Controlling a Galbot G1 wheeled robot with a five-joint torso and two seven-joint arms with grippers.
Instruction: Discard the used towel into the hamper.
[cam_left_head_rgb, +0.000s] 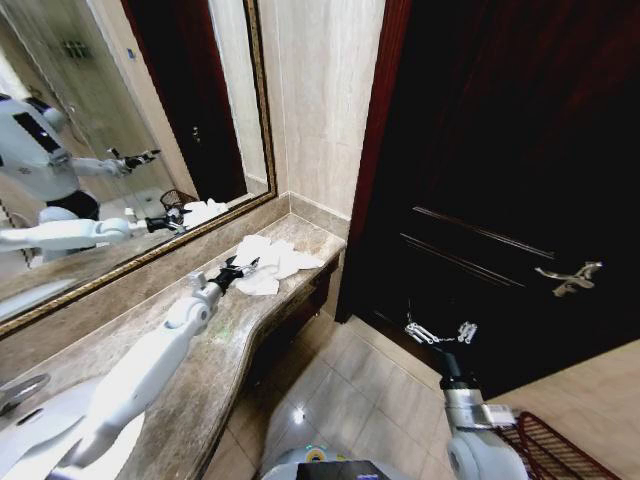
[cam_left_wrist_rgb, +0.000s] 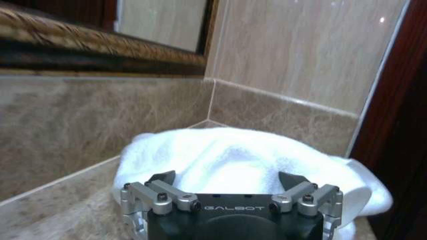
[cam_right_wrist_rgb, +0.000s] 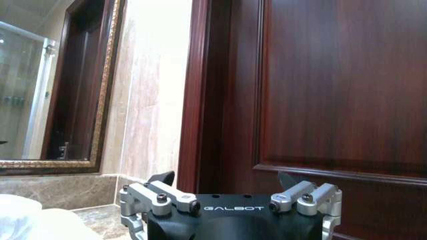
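Head view, hamper (cam_left_head_rgb: 560, 450) by the floor, left tool (cam_left_head_rgb: 237, 268) released at towel (cam_left_head_rgb: 270, 262), right tool (cam_left_head_rgb: 440, 333) released.

You see dim room, door (cam_left_head_rgb: 500, 150) nearly black; glare spot on floor tile (cam_left_head_rgb: 297, 413); head view bends at edges.

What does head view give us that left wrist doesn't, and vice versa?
Head view alone: the hamper on the floor at the robot's right, the right gripper open in front of the dark door, and the left arm reaching along the countertop. Left wrist alone: the left gripper open, close before the towel, not closed on it. Both: towel, mirror frame, counter corner.
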